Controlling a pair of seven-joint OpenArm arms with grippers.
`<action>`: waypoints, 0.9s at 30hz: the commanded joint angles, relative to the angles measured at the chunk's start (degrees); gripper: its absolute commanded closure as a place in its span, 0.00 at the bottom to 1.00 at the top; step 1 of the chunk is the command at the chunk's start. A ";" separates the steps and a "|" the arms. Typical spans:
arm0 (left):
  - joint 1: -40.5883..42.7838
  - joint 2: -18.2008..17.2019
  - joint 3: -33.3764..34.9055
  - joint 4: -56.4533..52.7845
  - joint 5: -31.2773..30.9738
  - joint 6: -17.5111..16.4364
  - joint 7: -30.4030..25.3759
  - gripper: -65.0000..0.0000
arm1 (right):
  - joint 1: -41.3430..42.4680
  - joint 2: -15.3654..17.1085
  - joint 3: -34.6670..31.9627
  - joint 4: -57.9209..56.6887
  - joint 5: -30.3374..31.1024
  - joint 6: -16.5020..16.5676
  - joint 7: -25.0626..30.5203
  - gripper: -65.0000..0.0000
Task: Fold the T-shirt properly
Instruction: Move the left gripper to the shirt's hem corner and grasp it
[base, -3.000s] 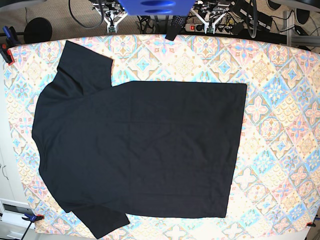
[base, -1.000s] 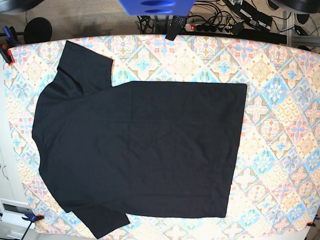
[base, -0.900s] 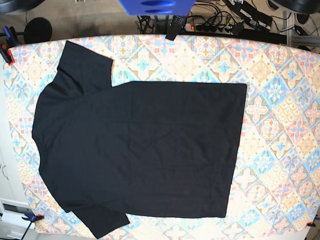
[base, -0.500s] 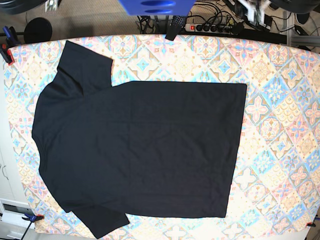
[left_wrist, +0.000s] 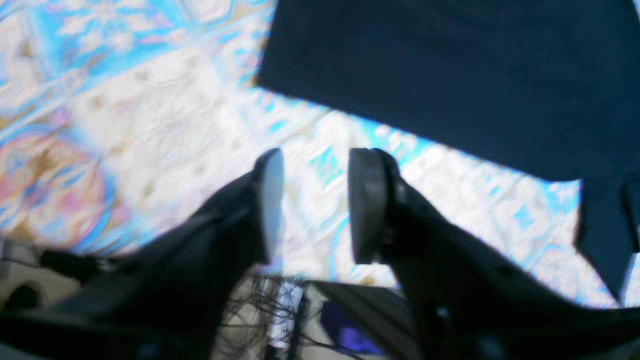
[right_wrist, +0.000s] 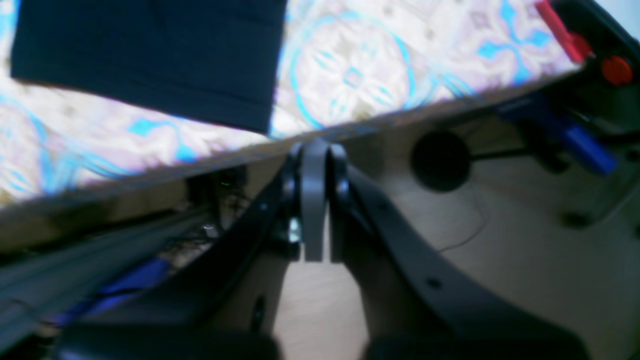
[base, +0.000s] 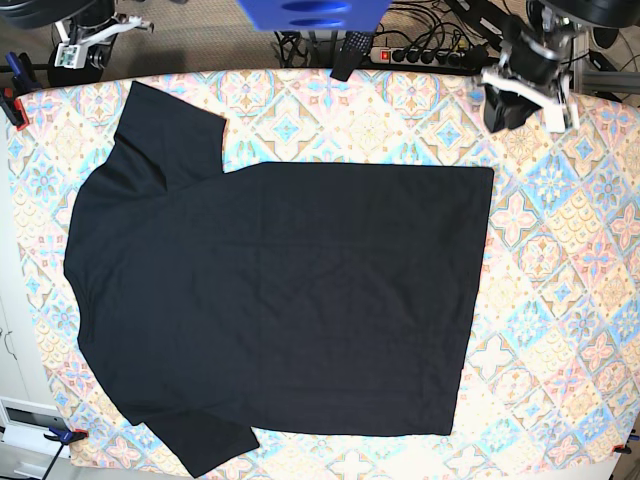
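The black T-shirt (base: 280, 300) lies flat on the patterned table, collar to the left and hem to the right. My left gripper (base: 502, 110) hovers over the table just behind the shirt's back hem corner. In the left wrist view it (left_wrist: 315, 205) is open and empty, with the T-shirt (left_wrist: 450, 70) ahead of it. My right gripper (base: 70, 55) is beyond the table's back left edge. In the right wrist view it (right_wrist: 315, 200) is shut and empty over the floor, with the shirt's sleeve (right_wrist: 150, 55) ahead on the table.
The table's cloth (base: 560, 300) is bare to the right of the shirt. Red and blue clamps (base: 12, 100) grip the back left edge and also show in the right wrist view (right_wrist: 560, 30). A power strip and cables (base: 420, 52) lie behind the table.
Both arms have moved apart and further into the base view: the left one over the back right of the table, the right one behind the back left corner. The T-shirt has not moved.
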 joint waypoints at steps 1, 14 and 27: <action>-1.90 -0.35 -0.45 -0.37 -1.52 -0.32 0.89 0.58 | -0.84 0.92 0.54 1.27 0.81 -0.16 1.18 1.00; -20.54 9.06 -6.26 -17.60 -14.88 -0.14 15.58 0.46 | -0.23 2.07 0.10 1.71 1.43 -0.16 1.18 1.00; -26.16 11.52 -7.22 -28.32 -15.32 -0.14 15.40 0.46 | -0.23 2.07 0.10 1.71 1.43 -0.16 1.10 1.00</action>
